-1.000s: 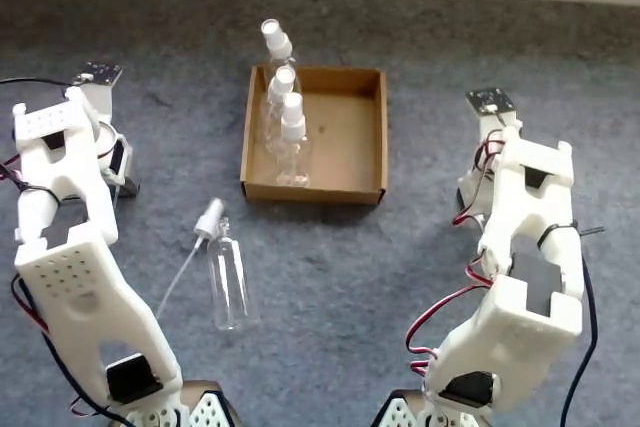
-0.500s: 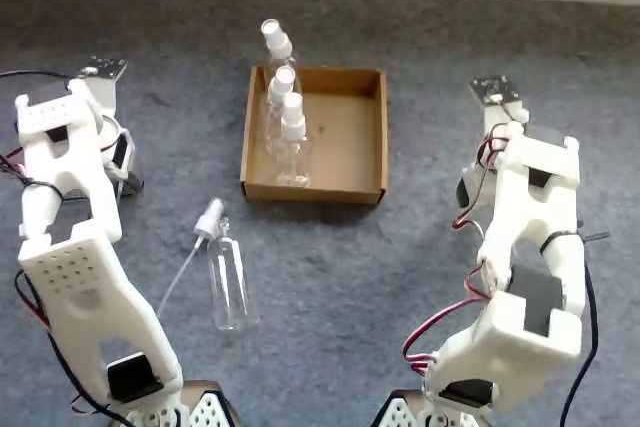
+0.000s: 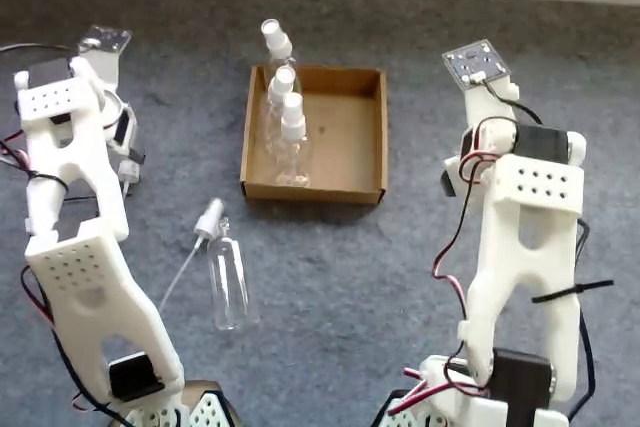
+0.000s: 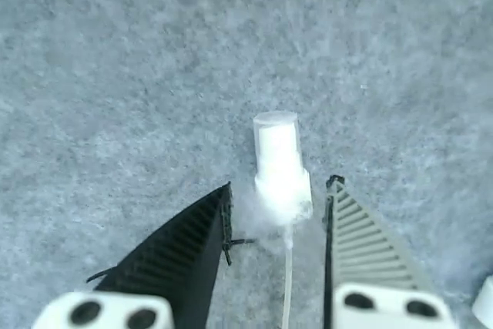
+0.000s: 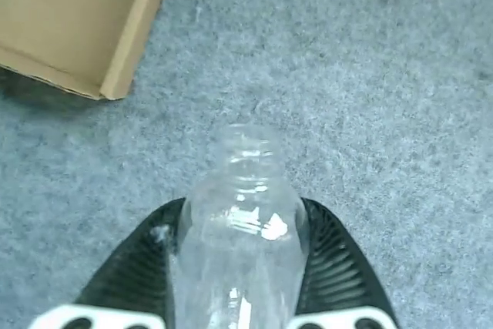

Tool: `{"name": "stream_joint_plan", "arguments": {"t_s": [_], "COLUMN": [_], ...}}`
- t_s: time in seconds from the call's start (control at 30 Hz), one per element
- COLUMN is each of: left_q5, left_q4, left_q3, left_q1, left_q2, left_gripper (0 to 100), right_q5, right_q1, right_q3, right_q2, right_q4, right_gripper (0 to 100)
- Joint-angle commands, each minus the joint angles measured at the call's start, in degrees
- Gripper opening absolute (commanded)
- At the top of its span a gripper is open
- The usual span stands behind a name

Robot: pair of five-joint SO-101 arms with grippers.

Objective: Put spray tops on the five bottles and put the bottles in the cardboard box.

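1. L tool (image 4: 277,186): open over spray top (image 4: 277,152), tube trailing back btwn jaws.
2. R tool (image 5: 240,213): clamped on uncapped bottle (image 5: 240,190), near cardboard box (image 5: 127,52) corner.
3. Box, one side: 3 capped bottles (image 3: 290,137).
4. Table (image 3: 400,247): 1 flat bottle (image 3: 228,277), loose top (image 3: 207,219) by its neck.

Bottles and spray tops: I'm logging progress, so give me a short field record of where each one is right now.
cardboard box: three capped bottles along its left side
carpet: lying bottle with no top, loose spray top beside its neck
left gripper: open over a second spray top
right gripper: grips an uncapped bottle
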Motion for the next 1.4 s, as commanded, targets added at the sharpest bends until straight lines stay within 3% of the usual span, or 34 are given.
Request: {"name": "stream_joint_plan", "arguments": {"t_s": [0.0,0.47,0.63,0.73,0.83,1.03,1.17,1.37], "left_q5": [1.67,1.85,1.93,1.93,2.02,3.52,7.56,14.33], "left_q4": [-0.44,-5.63,-5.19,-2.73,1.85,16.09,18.37,18.46], "left_q3": [-7.78,-7.69,-10.42,-10.86,-15.87,-38.29,-51.65,-48.48], "left_q1": [1.54,4.09,4.18,4.26,4.0,3.91,3.21,4.53], "left_q2": [-0.66,10.86,12.26,12.18,12.09,12.09,9.27,-9.36], "left_gripper": [19,18,6,0,0,0,0,0], "right_q5": [-1.41,-2.02,-2.02,-2.02,-2.02,-4.75,-8.09,-14.51], "right_q1": [-1.71,-5.14,-5.14,-5.14,-5.14,-5.23,-10.33,-22.46], "right_q3": [-0.4,-0.4,-0.4,-0.48,-0.48,-0.48,-0.04,13.67], "right_q2": [-4.79,-5.93,-5.93,-5.93,-6.02,-8.22,-15.69,-28.0], "right_q4": [1.89,4.88,4.88,4.88,4.88,4.79,4.79,-4.79], "right_gripper": [0.4,0.4,0.4,0.4,0.4,0.4,0.4,0.4]}}
